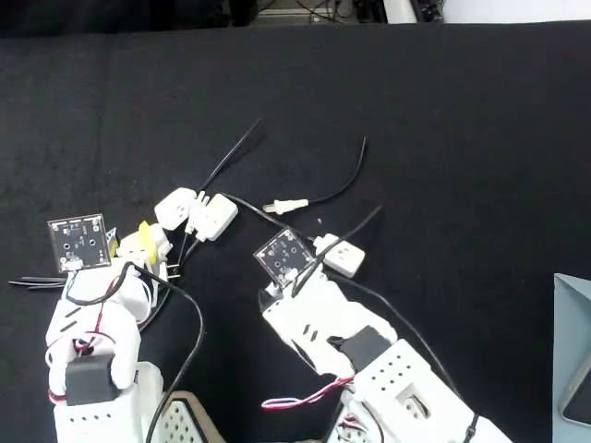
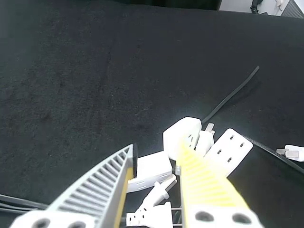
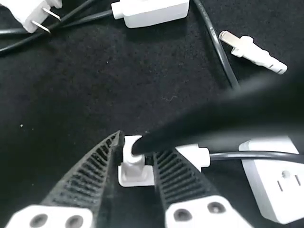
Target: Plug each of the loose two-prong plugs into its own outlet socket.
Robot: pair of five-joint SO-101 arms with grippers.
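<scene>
On the black cloth (image 1: 443, 120) reaching the room's dim edge, we see the left gripper (image 2: 156, 148) part open astride a white plug (image 2: 151, 168) beside the socket cluster (image 1: 196, 212), and the right gripper (image 3: 137, 147) clamped on a second plug (image 3: 134, 172) nearby, half hidden by a black cable (image 3: 228, 114).

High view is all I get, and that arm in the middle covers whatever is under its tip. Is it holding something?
Observer: Yes. In its wrist view the right gripper is shut on a small white plug.
Operator: Is a socket anywhere near it?
Observer: A white outlet socket lies right beside it, slots facing up.
Operator: And the other arm?
Observer: Ahead of the left gripper, a flat socket block shows rows of empty slots.
</scene>
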